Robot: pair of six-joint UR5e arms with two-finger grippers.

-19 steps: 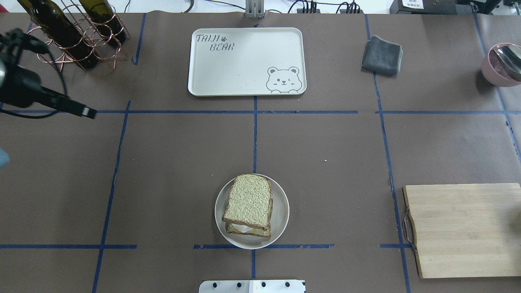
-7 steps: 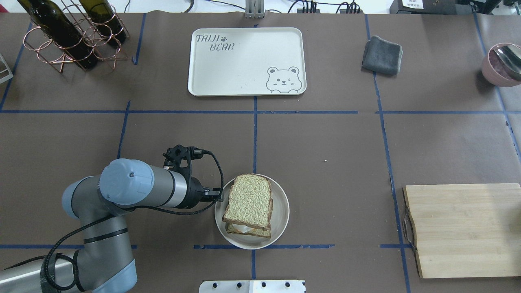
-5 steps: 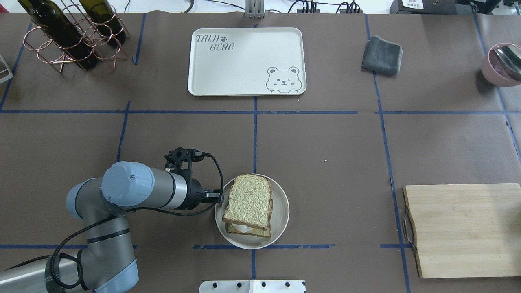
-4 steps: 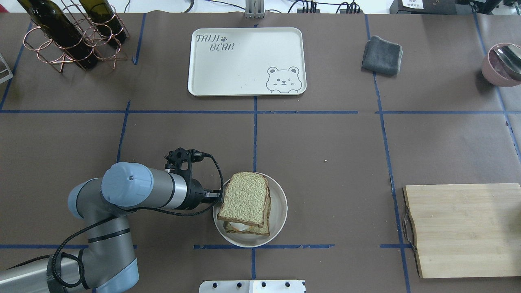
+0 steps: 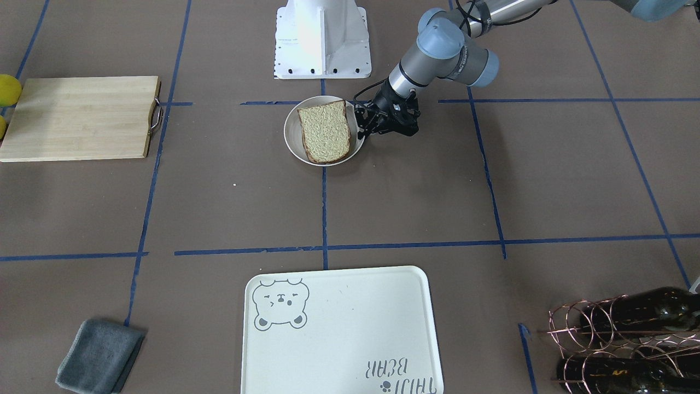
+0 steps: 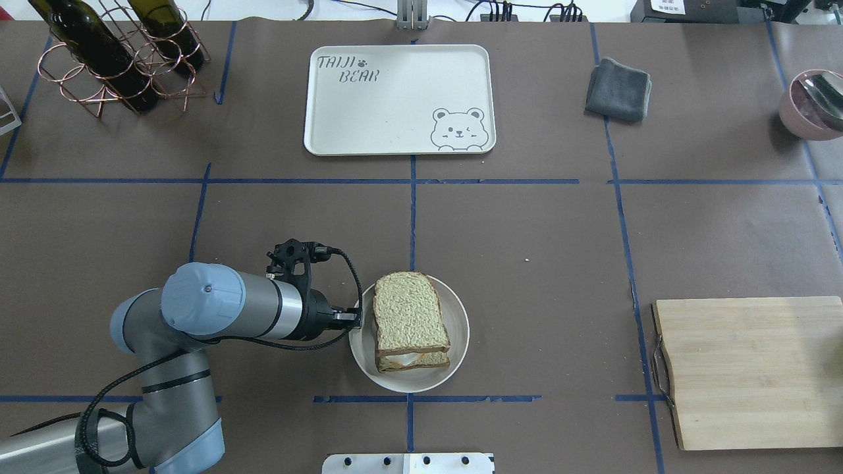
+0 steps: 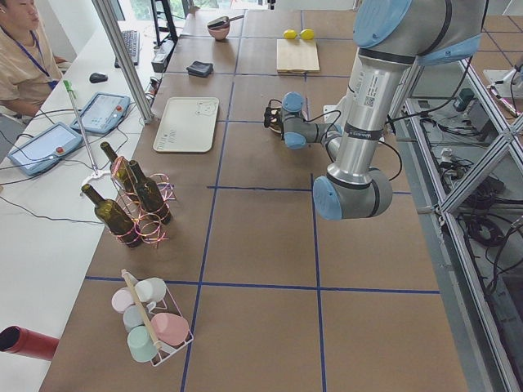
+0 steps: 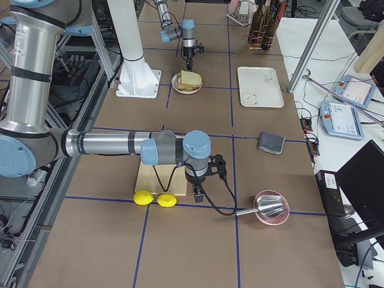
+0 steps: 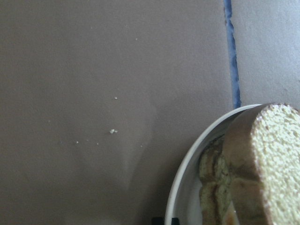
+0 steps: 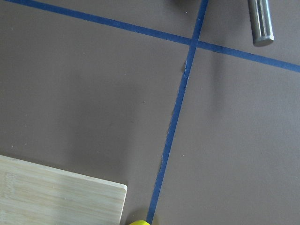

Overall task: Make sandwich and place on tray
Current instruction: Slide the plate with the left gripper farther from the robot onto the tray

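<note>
The sandwich (image 6: pixel 409 315) is two speckled tan bread slices with a white egg (image 6: pixel 413 359) showing between them. It sits on a small round white plate (image 6: pixel 460 329) near the table's front centre. My left gripper (image 6: pixel 354 319) is shut on the plate's left rim. The rim (image 9: pixel 187 173) and bread (image 9: pixel 276 159) fill the left wrist view's lower right. In the front-facing view the left gripper (image 5: pixel 363 130) is beside the sandwich (image 5: pixel 325 131). The cream bear tray (image 6: pixel 400 99) lies empty at the far centre. My right gripper (image 8: pixel 197 191) hangs by the cutting board; I cannot tell whether it is open.
A wooden cutting board (image 6: pixel 751 372) lies at the front right, with two lemons (image 8: pixel 144 198) beside it. A grey cloth (image 6: pixel 619 89) and a pink bowl with a spoon (image 6: pixel 813 105) are at the far right. A wire rack of wine bottles (image 6: pixel 112 52) stands at the far left.
My left arm swung in from the far left to the plate's left rim and took hold of it. The plate shifted slightly and the sandwich turned and slid on it.
</note>
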